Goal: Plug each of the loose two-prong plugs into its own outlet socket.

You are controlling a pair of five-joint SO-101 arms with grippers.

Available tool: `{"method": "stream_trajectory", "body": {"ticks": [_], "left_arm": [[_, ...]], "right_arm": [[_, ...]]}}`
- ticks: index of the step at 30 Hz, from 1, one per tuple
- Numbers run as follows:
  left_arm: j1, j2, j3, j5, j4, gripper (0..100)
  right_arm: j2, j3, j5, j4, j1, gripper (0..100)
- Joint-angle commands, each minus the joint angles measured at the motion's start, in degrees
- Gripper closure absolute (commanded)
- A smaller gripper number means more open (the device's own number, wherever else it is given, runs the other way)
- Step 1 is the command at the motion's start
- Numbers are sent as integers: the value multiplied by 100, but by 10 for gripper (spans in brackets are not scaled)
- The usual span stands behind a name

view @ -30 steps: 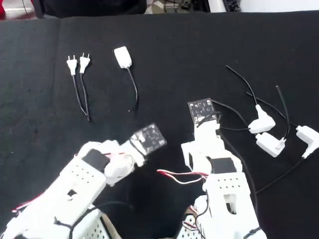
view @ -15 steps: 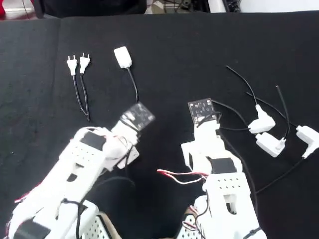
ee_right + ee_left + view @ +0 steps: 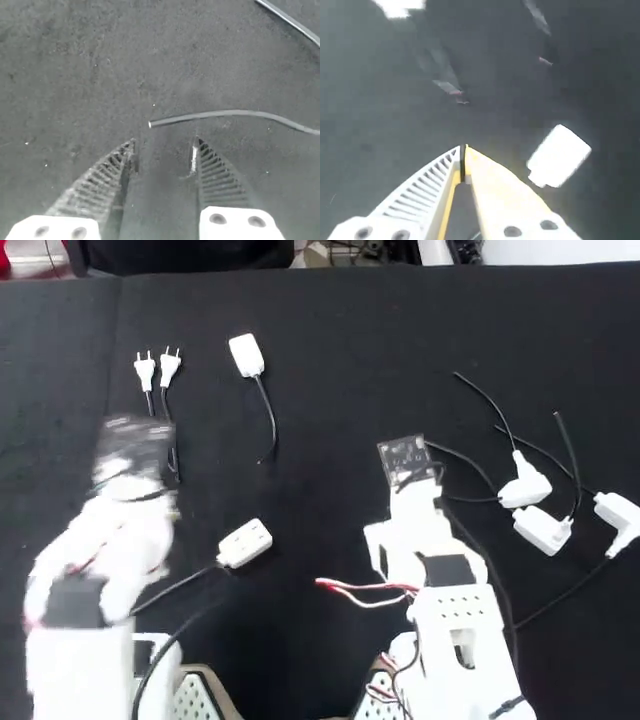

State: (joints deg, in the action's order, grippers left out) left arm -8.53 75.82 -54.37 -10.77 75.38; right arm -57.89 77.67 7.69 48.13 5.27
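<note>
My left arm [image 3: 110, 530] sits over the left part of the black cloth [image 3: 350, 330], its wrist above the cords that trail back from the loose plugs. The first two-prong plug [image 3: 145, 367] and the second two-prong plug [image 3: 170, 364] lie side by side at the far left, prongs pointing away from the arms, neither seated in anything.

From the wrist camera I see the left claw [image 3: 464, 149] clenched, its tips pressed together. A smeared white block [image 3: 559, 156] lies on the cloth beside it, and I cannot tell which piece that is.

An outlet socket [image 3: 245, 542] on a black cord lies between the two arms, nearer the left one and apart from it. A white corded block [image 3: 245, 354] lies farther off, just right of the plugs.

The right arm [image 3: 430, 580] stands near the middle. The right claw [image 3: 162, 150] is released — fingers spread over bare cloth — with a black cord end [image 3: 150, 124] just ahead of the tips, not touching. A cluster of white connector pieces [image 3: 543, 528] lies at the right, well apart from the plugs.
</note>
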Motion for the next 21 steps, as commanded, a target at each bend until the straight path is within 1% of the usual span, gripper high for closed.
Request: {"method": "stream_trajectory", "body": {"ticks": [1,4,7,11,14,17,21], "left_arm": [[-1622,1257,-31,141,440,906],[-2659,1741,-637,132,308,862],[-3178,1767,-1130,114,35,858],[-3363,1618,-1727,114,-484,856],[-3389,1503,-2264,114,-923,855],[-3415,1512,-2668,88,-1064,858],[-3820,1512,-2914,-211,-1196,859]], "right_arm": [[84,-1086,-35,615,53,832],[629,-1780,-255,633,607,831],[1516,-2510,-396,484,1292,828],[3046,-3477,-422,-185,2084,828],[4356,-4365,-431,-642,2435,828],[5710,-5420,-448,-1046,2752,825],[7442,-7029,-888,-1530,2927,748]]}}
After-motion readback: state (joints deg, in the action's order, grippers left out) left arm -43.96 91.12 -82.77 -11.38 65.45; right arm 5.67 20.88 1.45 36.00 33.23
